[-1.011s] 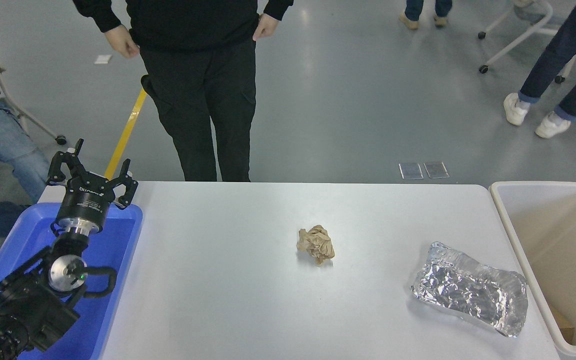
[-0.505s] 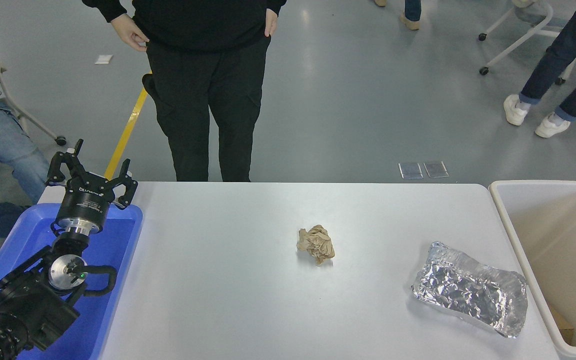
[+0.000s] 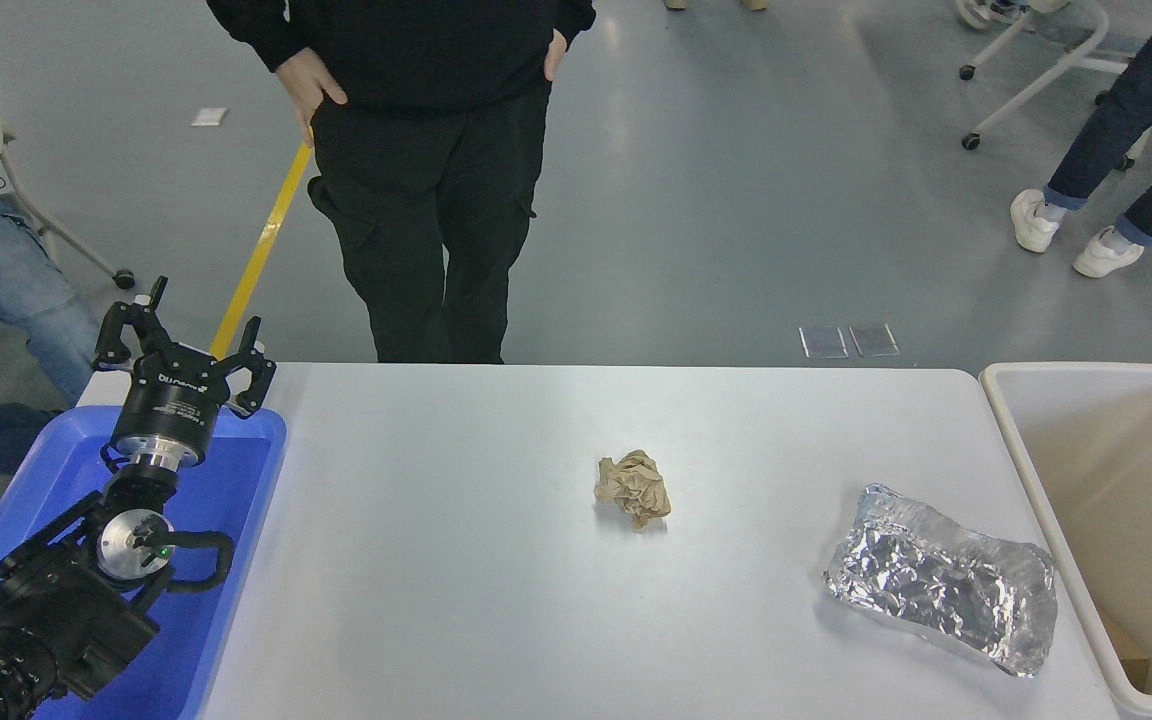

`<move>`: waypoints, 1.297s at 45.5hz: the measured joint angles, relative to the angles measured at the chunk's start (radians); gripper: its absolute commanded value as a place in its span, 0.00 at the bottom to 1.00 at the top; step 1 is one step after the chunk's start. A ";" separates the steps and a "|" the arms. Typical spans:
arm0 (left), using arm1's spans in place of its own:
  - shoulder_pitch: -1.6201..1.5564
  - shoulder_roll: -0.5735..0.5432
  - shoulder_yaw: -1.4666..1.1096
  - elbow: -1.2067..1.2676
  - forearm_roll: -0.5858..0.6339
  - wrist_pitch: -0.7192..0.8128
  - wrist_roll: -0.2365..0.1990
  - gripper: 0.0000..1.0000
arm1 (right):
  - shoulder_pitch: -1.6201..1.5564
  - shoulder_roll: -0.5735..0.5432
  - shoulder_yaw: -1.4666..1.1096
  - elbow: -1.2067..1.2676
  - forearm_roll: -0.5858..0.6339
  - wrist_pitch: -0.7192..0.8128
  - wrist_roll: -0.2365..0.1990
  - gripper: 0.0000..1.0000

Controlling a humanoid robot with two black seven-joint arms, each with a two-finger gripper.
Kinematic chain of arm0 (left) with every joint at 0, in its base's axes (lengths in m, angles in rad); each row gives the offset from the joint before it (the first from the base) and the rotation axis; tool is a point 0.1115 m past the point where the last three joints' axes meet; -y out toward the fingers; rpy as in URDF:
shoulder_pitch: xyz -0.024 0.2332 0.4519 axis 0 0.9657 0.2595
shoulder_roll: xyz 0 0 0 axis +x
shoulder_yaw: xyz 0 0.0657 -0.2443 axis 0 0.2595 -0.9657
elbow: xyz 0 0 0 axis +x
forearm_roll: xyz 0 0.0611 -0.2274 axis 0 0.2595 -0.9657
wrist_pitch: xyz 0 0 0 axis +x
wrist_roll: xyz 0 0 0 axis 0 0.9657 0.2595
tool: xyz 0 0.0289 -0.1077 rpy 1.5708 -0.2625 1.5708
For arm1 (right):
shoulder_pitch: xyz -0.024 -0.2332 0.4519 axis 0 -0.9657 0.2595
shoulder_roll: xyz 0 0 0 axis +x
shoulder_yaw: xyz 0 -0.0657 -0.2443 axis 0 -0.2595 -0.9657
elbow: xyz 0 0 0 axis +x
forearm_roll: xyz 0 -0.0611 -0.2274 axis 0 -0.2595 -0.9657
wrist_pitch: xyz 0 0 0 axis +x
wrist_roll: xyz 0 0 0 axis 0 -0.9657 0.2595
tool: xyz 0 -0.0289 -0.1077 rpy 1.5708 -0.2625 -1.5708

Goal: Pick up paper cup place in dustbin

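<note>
The paper cup is out of view. The dustbin (image 3: 1002, 402), a large cream-white bin with a beige inside, stands off the table's right end, and a brown scrap (image 3: 1128, 655) shows low inside it. My left gripper (image 3: 179, 348) is parked open at the lower left, over the far end of a blue tray (image 3: 236, 520), with nothing between its fingers. My right arm does not show in the head view.
A crumpled brown paper ball (image 3: 633, 488) lies mid-table. A crumpled silver foil bag (image 3: 941, 578) lies near the right end, beside the bin. A person in black (image 3: 431, 170) stands at the far edge; others sit or stand around.
A pale blurred shape at the right edge over the dustbin, seen a second ago, is gone. The person in black has shifted slightly right. My left arm has not moved.
</note>
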 measured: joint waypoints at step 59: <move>0.000 0.000 0.002 0.000 0.000 0.000 0.000 0.98 | 0.025 -0.020 0.048 0.167 0.007 -0.208 -0.087 1.00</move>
